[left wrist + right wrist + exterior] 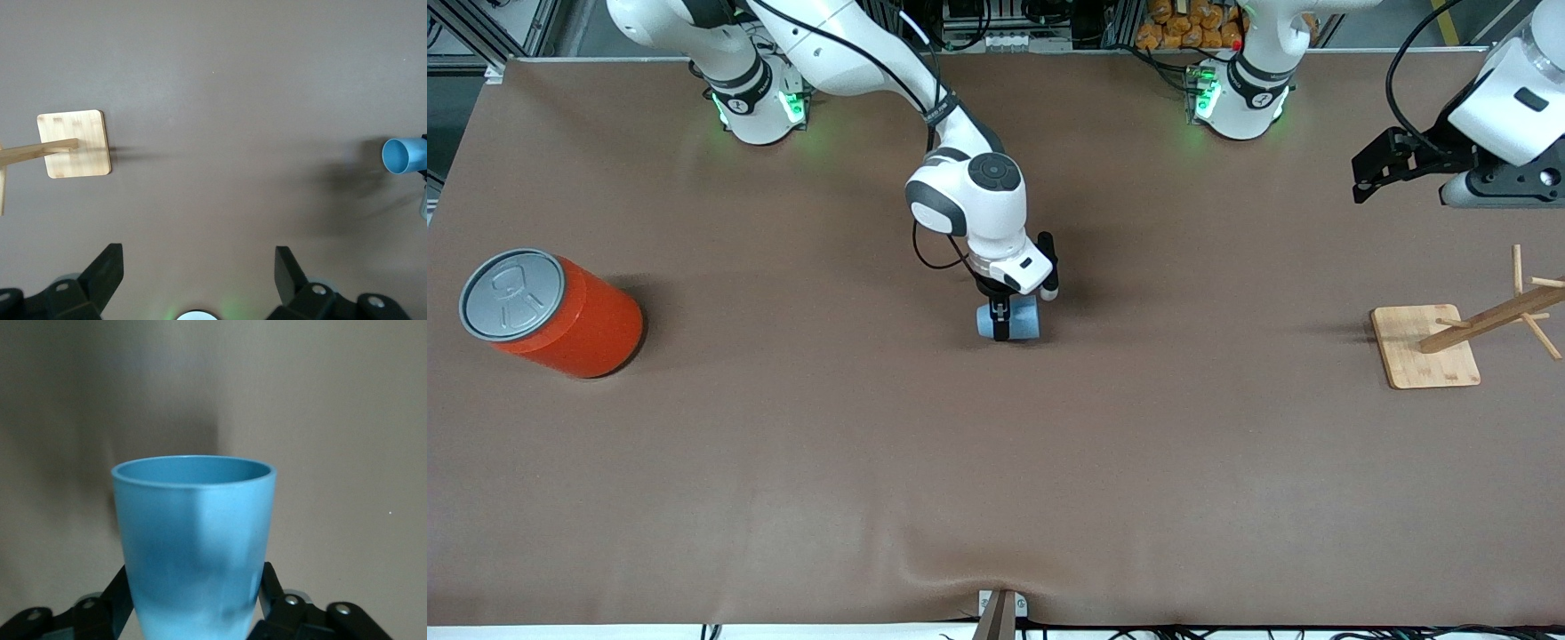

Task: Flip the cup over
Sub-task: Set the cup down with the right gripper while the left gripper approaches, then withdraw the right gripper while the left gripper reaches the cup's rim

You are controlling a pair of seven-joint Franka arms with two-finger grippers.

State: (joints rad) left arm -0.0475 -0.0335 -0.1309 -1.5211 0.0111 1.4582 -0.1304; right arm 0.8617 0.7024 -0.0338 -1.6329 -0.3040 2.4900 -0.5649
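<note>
The light-blue cup (1021, 320) lies on its side at the middle of the table, at or just above the cloth. My right gripper (1002, 322) comes down on it from above and is shut on its body. In the right wrist view the cup (193, 520) sits between the black fingers (269, 587), with its open rim pointing away from the wrist. The left wrist view shows the cup's darker blue mouth (402, 155) at the frame's edge. My left gripper (1360, 182) waits open and empty, up in the air at the left arm's end of the table (198, 270).
A large orange can with a grey lid (551, 311) stands at the right arm's end of the table. A wooden rack on a square base (1423, 347) stands at the left arm's end, below my left gripper, and shows in the left wrist view (73, 143).
</note>
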